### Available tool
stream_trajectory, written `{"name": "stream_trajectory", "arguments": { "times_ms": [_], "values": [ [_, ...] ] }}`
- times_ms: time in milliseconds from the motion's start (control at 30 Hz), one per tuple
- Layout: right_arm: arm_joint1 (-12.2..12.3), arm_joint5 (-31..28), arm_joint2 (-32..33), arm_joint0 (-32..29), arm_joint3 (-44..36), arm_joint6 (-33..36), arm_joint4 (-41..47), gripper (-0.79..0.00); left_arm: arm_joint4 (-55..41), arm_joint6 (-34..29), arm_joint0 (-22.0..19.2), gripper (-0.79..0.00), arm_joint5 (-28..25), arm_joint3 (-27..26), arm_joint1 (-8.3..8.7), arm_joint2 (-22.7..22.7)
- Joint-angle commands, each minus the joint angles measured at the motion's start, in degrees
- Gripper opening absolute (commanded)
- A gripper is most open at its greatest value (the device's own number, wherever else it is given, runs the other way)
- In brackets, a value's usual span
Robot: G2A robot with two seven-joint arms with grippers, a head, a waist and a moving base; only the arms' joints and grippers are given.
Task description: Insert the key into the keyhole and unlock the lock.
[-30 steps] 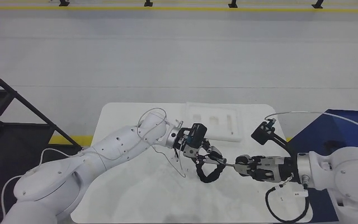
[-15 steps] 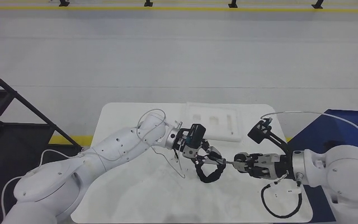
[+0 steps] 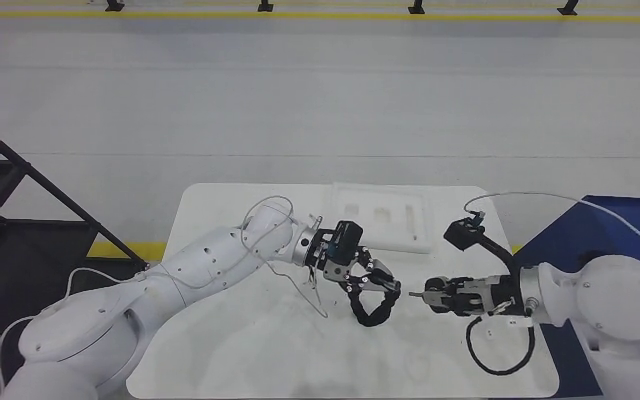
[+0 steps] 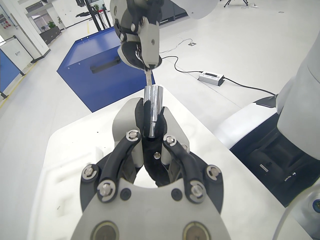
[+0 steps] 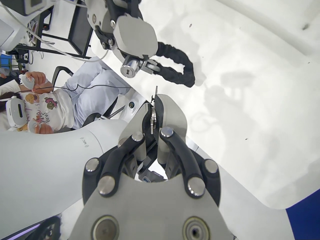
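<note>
the left arm lies stretched across the white table (image 3: 220, 330), its wrist turned so that the left gripper (image 3: 376, 284) points at the opposing arm. its fingers (image 4: 172, 126) are clenched on the lock (image 4: 153, 101), gripping the chrome barrel from both sides. the barrel's end sticks out past the fingertips, and the black cable loop (image 5: 180, 68) hangs off to one side of them, sagging toward the table. the right arm is held with its forearm roughly level, and the right gripper (image 3: 430, 294) slants steeply down toward the lock in the left one, above the table. its fingers (image 5: 170, 116) are pinched flat on the head of the key (image 5: 155, 93), with the thin blade jutting out beyond the fingertips toward the barrel. the blade tip sits just short of the keyhole (image 5: 129, 71) and a little to one side of it, not inserted. a white foam tray (image 3: 385, 215) rests on the table beyond both sets of fingertips.
</note>
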Motion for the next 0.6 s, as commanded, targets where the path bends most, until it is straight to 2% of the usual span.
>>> {"name": "stream_trajectory", "arguments": {
  "times_ms": [0, 267, 567],
  "values": [
    [-0.08, 0.01, -1.94, 1.43, 1.95, 0.91, 2.16, -0.785, 1.18, 0.06, -0.23, -0.785, 0.06, -0.83, 0.13, 0.0],
    [-0.32, 0.18, -9.02, 7.21, 9.67, 1.33, 10.77, -0.785, 3.79, -0.36, -1.69, -0.785, -0.36, -2.2, -0.37, 0.0],
    [0.19, -1.38, -11.92, 10.06, 12.66, 1.33, 15.41, -0.785, 4.06, -0.96, -1.99, -0.785, -0.96, -1.33, -1.31, 0.0]
  ]
}}
